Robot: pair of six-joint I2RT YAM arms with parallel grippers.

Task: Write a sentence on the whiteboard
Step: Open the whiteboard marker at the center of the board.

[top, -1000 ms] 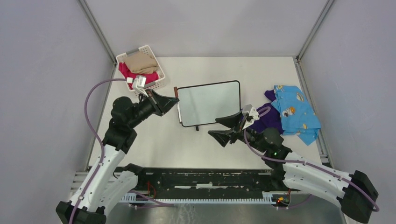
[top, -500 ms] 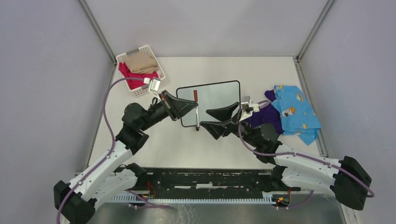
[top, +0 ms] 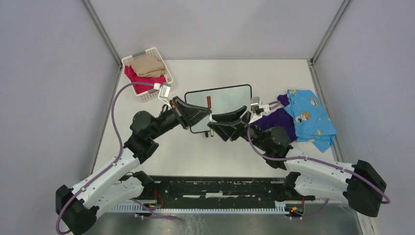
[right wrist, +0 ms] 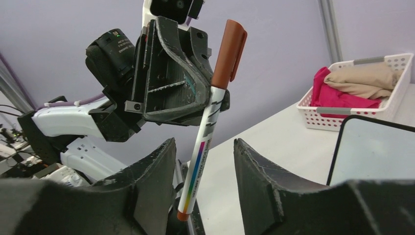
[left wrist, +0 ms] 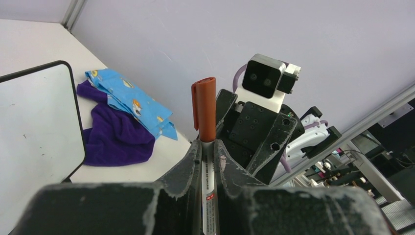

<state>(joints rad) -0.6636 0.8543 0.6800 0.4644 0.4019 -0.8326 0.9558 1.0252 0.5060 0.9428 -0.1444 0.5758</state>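
Overhead: flat white surface inside a bay of pale grey-lilac walls, with aluminium posts at the two far corners. A black rail runs along the near edge at my arm bases.

Containers: one white slatted plastic basket at the far-left corner, close to the left edge. It holds a folded beige cloth on top of a magenta cloth.

Task item: small white whiteboard with a thin black frame, lying flat mid-surface, apart from the basket. Just beside its right side sits a purple cloth, with a blue patterned cloth partly over it and reaching the right edge.

My left claw is clamped on a white-barrelled marker with a brown-red cap. Its fingers sit just below the cap, cap end up, barrel tilted. My right claw faces it with jaws apart, one finger on each side of the lower barrel and a gap showing on both sides. The two claws meet above the board's near half, a little left of centre.

Open room: bare surface shows between the board and the far wall, and in a wide strip between the claws and the near rail.
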